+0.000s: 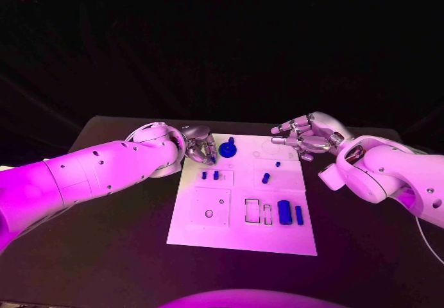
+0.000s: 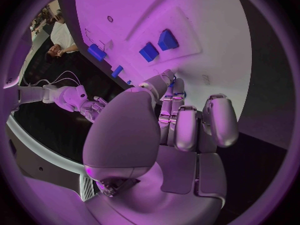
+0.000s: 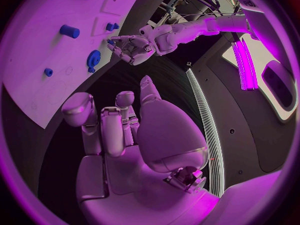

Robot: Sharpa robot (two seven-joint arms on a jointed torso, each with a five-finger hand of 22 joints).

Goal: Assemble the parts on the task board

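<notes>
Presently, operator, you have the following on record.

Tabletop: the black tabletop [image 1: 111,250] carries the white task board [image 1: 242,240] at its middle, long side running away from the robot.

Left robot hand: you will see the left robot hand [image 1: 198,146] at the board's far left corner, over its edge. Its fingers are curled in toward the palm; in the left wrist view the left robot hand [image 2: 187,120] shows the fingers folded close together, with a thin blue sliver between them. Whether that is a held part you cannot tell.

Right robot hand: the right robot hand [image 1: 303,136] hangs over the board's far right corner, fingers partly bent and apart, nothing visible in them. The right wrist view shows the right robot hand [image 3: 119,125] with a bare palm.

Blue gear part: a round toothed blue gear [image 1: 228,151] sits at the board's far end, just beside the left robot hand's fingertips; contact cannot be judged.

Small blue parts, left: two small blue blocks [image 1: 210,174] stand side by side in the middle row.

Small blue parts, right: a short blue peg [image 1: 265,178] and a smaller blue stud [image 1: 278,163] lie apart on the right half.

Near row: a wide blue cylinder [image 1: 285,212] and a slim blue bar [image 1: 299,215] lie beside rectangular recesses [image 1: 251,210].
</notes>
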